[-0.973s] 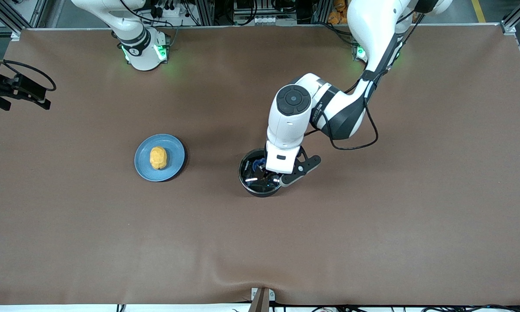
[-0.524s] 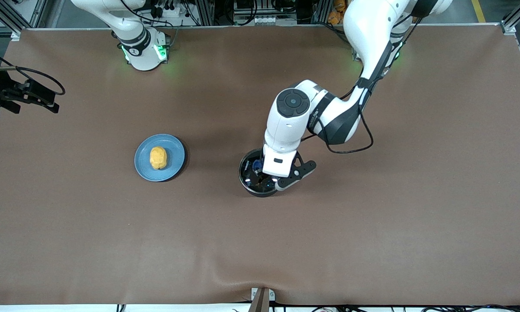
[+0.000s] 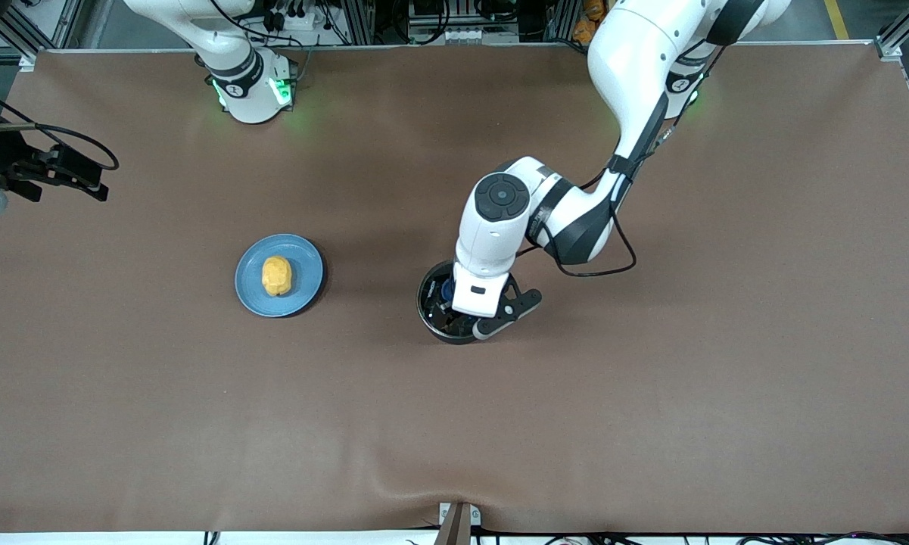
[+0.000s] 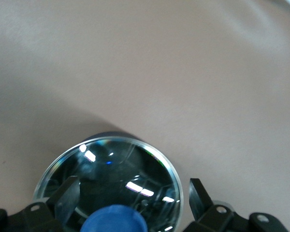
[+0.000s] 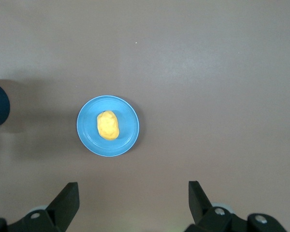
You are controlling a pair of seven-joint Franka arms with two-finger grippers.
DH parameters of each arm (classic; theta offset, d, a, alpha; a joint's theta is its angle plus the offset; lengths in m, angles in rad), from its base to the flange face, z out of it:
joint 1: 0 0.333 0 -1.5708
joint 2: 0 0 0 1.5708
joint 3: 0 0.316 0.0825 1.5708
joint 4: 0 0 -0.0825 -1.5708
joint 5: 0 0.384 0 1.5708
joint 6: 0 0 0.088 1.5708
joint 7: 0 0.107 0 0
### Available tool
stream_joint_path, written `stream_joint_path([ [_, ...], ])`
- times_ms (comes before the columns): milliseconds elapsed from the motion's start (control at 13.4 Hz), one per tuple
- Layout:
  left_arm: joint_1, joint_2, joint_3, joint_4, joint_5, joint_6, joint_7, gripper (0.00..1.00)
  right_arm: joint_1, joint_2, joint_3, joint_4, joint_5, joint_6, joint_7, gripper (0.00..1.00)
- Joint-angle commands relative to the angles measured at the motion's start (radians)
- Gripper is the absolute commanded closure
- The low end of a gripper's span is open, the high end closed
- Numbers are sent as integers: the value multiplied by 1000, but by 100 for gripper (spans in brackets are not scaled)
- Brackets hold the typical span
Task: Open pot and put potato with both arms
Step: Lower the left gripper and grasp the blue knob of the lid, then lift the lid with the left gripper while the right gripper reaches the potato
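**Left gripper spread over the lidded pot, potato on its plate**

The pot [image 3: 443, 303] stands near the middle of the brown table [image 3: 651, 393], somewhat toward the left arm's end. A glass lid [image 4: 111, 169] with a metal rim and a blue knob [image 4: 113, 220] covers it. The left arm reaches down from its base at the top edge, and the left gripper [image 4: 133, 195] sits directly over the lid; its fingers [image 4: 195, 193] are spread apart on either side of the knob, pinching nothing.

The potato [image 3: 276, 275] lies on a round blue plate [image 3: 306, 265], well apart from the pot and toward the right arm's end of the table. The plate is about as far from the front camera as the pot.

The right gripper [image 5: 133, 200] hangs high above the table, looking down on the plate and potato, with its fingers [image 5: 67, 198] wide apart and empty. In the front view its arm enters at the edge of the table at the right arm's end.
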Motion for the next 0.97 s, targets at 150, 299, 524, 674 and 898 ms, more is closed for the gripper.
stream_joint_path([
  [150,-26,10,2,28,19,-97,34,0,1,-34,-5,-52,23,10,27,0],
  [299,-40,14,2,29,18,-97,36,0,2,-29,-6,-55,39,13,56,0],
  [524,-54,28,2,28,19,-97,54,0,24,-9,-6,-98,41,59,55,0],
  [674,-56,37,2,25,21,-97,60,0,24,-15,-6,-123,41,87,55,0],
  [898,-56,36,2,25,18,-121,88,0,27,-11,-5,-143,41,119,57,0],
])
